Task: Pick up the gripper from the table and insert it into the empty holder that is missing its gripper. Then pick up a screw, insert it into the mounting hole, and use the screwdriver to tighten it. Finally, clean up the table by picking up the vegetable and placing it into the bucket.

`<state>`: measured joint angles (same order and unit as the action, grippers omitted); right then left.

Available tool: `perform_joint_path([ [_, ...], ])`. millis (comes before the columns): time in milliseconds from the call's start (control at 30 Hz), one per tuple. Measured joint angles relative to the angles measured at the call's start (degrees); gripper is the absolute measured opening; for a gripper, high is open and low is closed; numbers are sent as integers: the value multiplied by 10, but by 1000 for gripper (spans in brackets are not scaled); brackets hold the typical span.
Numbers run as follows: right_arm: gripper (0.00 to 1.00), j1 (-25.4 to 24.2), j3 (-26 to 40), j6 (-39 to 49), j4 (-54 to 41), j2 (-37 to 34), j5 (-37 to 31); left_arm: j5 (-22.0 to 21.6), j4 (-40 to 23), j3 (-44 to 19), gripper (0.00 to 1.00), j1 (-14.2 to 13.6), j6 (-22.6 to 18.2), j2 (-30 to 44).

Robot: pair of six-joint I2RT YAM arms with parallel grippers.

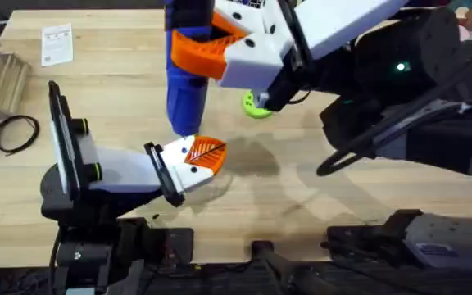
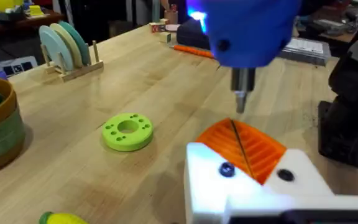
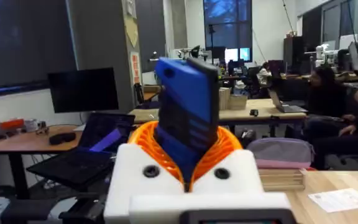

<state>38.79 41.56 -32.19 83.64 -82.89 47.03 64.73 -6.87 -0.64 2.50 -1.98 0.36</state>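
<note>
Blue and fat, the screwdriver (image 1: 185, 78) is held upright in the clenched right pincer (image 3: 188, 165), its bit just above the left pincer (image 2: 253, 168). The left pincer is holding nothing. The screwdriver is judged stiff, rather heavy and smooth, so it is best gripped at mid-body. A green disc (image 2: 128, 131) lies near on the bench (image 2: 160, 81); the path down is not blocked by it.

Blue screwdriver (image 1: 185, 82), orange ribbed gripper (image 1: 206, 156), green disc (image 2: 127, 131).
</note>
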Motion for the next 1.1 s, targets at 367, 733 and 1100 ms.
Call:
perform_joint_path([
  [367, 22, 7, 0, 51, -48, 0, 7, 0, 0, 0, 12, 0, 0, 0],
  [733, 22, 21, 0, 83, -48, 0, 25, 0, 0, 0, 12, 0, 0, 0],
  [1100, 22, 36, 0, 115, -51, 0, 39, 0, 0, 0, 12, 0, 0, 0],
])
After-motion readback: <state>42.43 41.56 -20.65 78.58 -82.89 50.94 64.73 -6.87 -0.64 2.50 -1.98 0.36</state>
